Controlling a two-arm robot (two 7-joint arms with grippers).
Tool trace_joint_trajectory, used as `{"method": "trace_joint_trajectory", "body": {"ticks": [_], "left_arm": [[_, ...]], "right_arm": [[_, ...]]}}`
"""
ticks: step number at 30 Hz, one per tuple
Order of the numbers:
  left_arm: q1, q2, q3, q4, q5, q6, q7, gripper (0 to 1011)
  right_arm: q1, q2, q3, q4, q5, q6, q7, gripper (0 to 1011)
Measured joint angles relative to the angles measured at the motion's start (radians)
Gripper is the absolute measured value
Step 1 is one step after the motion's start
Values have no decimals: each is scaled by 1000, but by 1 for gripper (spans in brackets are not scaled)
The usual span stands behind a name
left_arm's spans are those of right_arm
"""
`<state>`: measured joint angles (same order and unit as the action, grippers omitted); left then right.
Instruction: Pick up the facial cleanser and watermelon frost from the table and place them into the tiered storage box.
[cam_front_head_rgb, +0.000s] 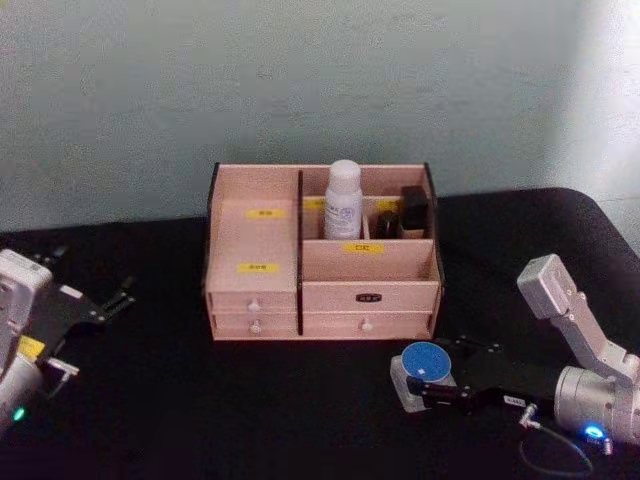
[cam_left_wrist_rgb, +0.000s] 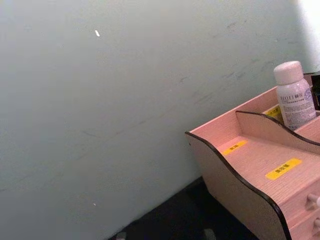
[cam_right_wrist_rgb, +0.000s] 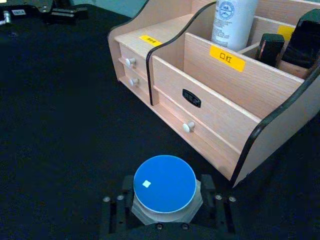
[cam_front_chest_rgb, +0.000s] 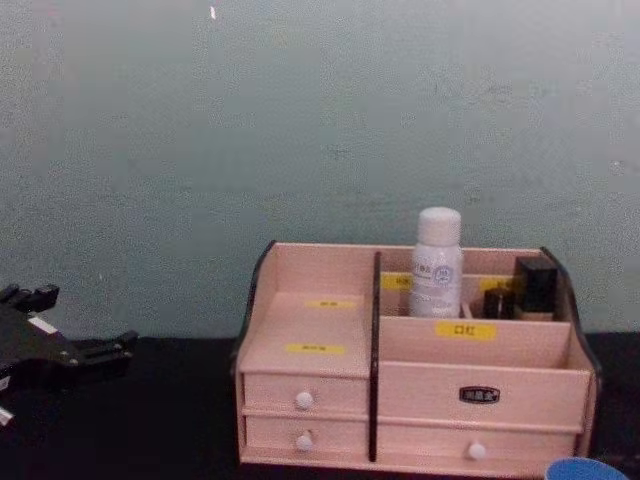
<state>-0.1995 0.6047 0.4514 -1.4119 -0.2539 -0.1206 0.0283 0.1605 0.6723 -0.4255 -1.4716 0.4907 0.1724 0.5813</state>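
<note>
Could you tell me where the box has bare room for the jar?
Free: the stepped shelves left of the divider, and the long trough ahead of the bottle. Crowded: the back cells with bottle and dark items. The right gripper grips the jar.

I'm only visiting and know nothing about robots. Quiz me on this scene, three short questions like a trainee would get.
1. True or false: the white bottle stands inside the tiered storage box.
2. Which gripper has its jaws around the blue-lidded jar? A left, B right.
3. Fill in: the box's labels are ____.
Key: 1 true. 2 B, the right gripper. 3 yellow.
</note>
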Motion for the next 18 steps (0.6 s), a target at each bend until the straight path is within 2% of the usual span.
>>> {"method": "trace_joint_trajectory", "body": {"ticks": [6,18], "left_arm": [[0,0,0,0,0,0,0,1001],[0,0,0,0,0,0,0,1001]], "right_arm": [[0,0,0,0,0,-1,1,724],[0,0,0,0,-1,-1,0,724]]}}
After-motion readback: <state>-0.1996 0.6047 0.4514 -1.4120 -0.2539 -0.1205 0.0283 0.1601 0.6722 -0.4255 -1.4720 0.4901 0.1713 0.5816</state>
